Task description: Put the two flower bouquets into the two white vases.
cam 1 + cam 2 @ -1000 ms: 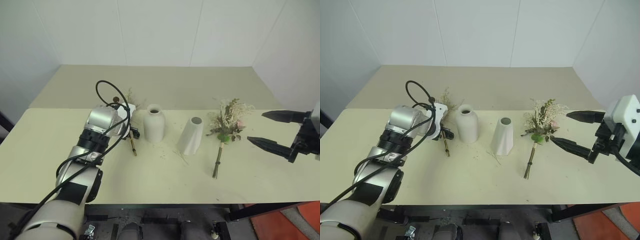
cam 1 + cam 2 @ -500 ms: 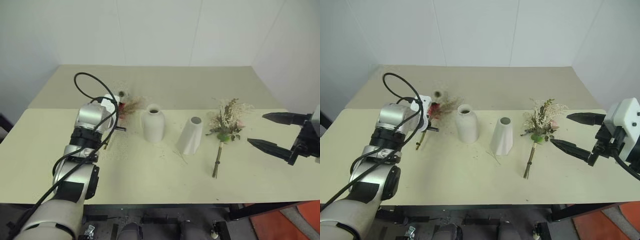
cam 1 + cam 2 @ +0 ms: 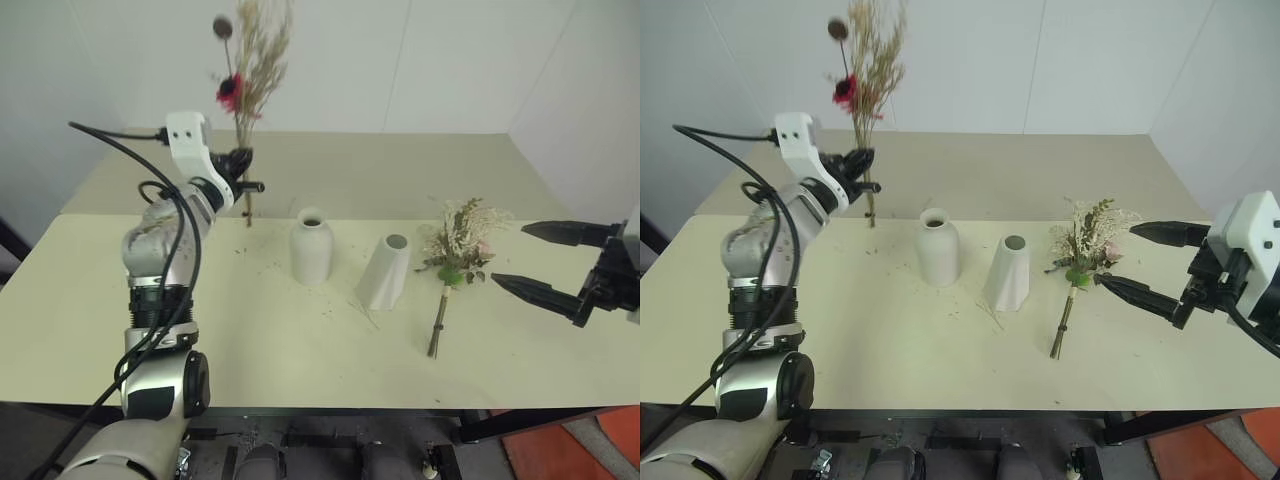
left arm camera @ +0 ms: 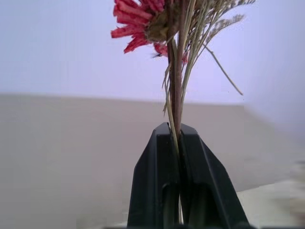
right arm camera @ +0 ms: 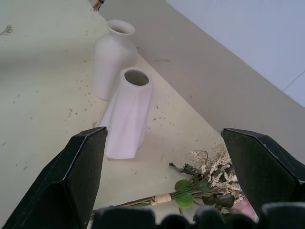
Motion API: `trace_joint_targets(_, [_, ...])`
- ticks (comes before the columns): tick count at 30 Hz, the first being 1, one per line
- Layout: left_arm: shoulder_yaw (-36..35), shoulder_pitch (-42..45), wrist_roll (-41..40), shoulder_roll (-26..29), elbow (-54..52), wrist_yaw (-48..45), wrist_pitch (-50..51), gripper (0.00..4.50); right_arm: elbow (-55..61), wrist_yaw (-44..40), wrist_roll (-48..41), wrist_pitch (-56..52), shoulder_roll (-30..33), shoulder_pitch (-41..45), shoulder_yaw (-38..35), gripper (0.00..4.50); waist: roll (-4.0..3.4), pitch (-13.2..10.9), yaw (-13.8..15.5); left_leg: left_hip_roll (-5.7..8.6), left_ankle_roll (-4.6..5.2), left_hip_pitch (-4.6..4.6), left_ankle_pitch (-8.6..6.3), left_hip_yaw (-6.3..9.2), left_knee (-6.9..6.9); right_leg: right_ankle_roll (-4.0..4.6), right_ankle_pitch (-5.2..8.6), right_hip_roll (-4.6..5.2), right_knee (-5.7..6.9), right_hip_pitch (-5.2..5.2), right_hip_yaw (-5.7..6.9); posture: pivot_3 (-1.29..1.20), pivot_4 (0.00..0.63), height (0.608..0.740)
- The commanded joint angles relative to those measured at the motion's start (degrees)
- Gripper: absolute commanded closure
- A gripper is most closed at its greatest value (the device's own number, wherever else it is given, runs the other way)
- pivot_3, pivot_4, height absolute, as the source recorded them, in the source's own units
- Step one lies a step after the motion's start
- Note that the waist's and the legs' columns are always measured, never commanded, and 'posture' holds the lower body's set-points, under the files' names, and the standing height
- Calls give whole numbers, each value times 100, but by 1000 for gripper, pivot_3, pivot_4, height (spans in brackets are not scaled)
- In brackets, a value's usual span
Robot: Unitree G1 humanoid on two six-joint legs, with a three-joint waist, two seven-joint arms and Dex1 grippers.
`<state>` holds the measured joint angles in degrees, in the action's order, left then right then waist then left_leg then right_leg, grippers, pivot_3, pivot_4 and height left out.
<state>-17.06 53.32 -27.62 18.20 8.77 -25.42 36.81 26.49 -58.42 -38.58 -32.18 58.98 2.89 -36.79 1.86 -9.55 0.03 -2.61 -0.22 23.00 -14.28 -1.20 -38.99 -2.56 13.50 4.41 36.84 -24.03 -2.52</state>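
Standing open-mouthed on the pale bench (image 3: 300, 350), the bottle vase (image 3: 310, 247) and cone vase (image 3: 384, 271) hold nothing. White walls surround. The left hand (image 3: 243, 165) clamps the thin bouquet (image 3: 246, 70) upright, flowers up. Beside the right hand (image 3: 530, 262), fingers apart, the cream bouquet (image 3: 456, 250) lies flat, stems toward the bench's near edge.

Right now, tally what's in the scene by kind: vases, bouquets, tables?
Vases: 2, the bottle vase and the cone vase, both empty, standing on the table.
Bouquets: 2, the thin red-flower bouquet held upright in the left end effector, and the cream bouquet lying on the table.
Tables: 1, the table.
Total: 5.
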Motion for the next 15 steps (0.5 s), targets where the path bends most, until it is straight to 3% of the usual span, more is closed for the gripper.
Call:
trace_joint_targets(1, [-3, 115, -616, 75, -251, -1062, -375, 4464, 110, 46, -96, 1, 60, 45, -196, 0, 0, 0, -2, 0, 0, -3, 0, 0, -1, 0, 0, 0, 1, 3, 0, 0, 150, 740])
trace_joint_targets(5, [80, 145, -840, 70, -22, -1802, -704, 4464, 202, 89, -112, -16, 20, 4, -241, 0, 0, 0, -9, 0, 0, -8, 0, 0, -1, 0, 0, -1, 0, 8, -1, 0, 150, 740])
trace_joint_targets(15, [328, 608, -713, -264, 958, -2122, -1402, 4464, 580, 293, -247, -151, -144, -323, -541, 0, 0, 0, 8, 1, 1, -4, -1, 2, -3, -2, 0, -1, -7, 9, 0, 0, 150, 740])
